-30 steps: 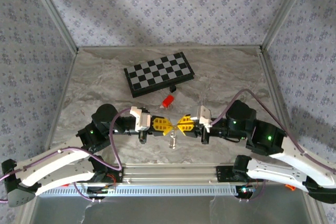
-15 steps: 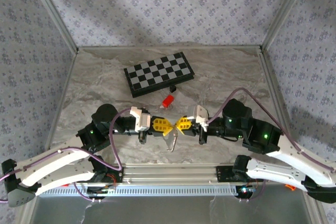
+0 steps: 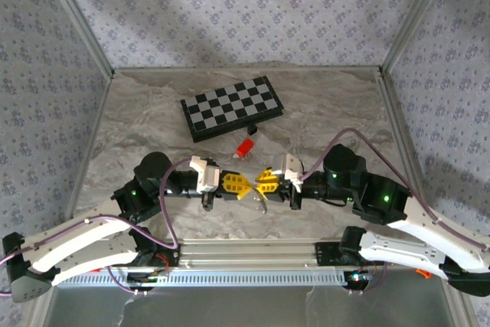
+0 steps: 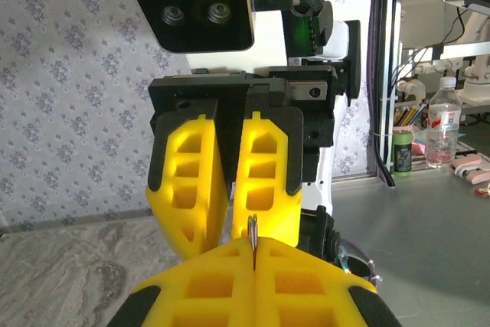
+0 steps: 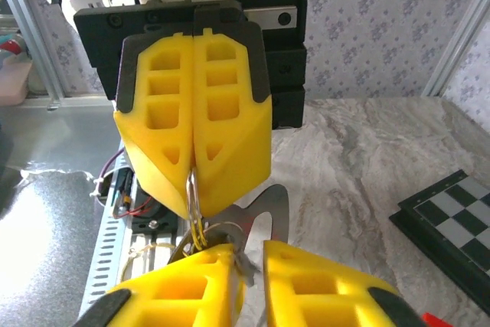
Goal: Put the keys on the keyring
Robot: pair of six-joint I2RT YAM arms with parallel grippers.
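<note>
1. Since one second ago, my right hand (image 3: 260, 182) has shifted left toward my left hand (image 3: 246, 186). The two sets of yellow fingertips now sit almost tip to tip over the near part of the bench (image 3: 153, 128). My left hand has held its position.
2. Left hand: fingers pressed together, clamped on the keyring (image 5: 193, 193). In the right wrist view it is a thin wire loop emerging from between those fingertips.
3. Right hand: fingers stand slightly apart, with a narrow gap between them. Whether either finger touches metal, I cannot tell.
4. Keys (image 5: 264, 216): a flat silvery blade hangs from the keyring, just beyond my right fingertips and in line with their gap. In the top view the keys dangle below the point where both hands meet.
5. Chessboard (image 3: 232, 107): lies flat toward the far side of the bench, well apart from both hands.
6. Red piece (image 3: 244, 147): rests on the bench between the chessboard and the hands.
</note>
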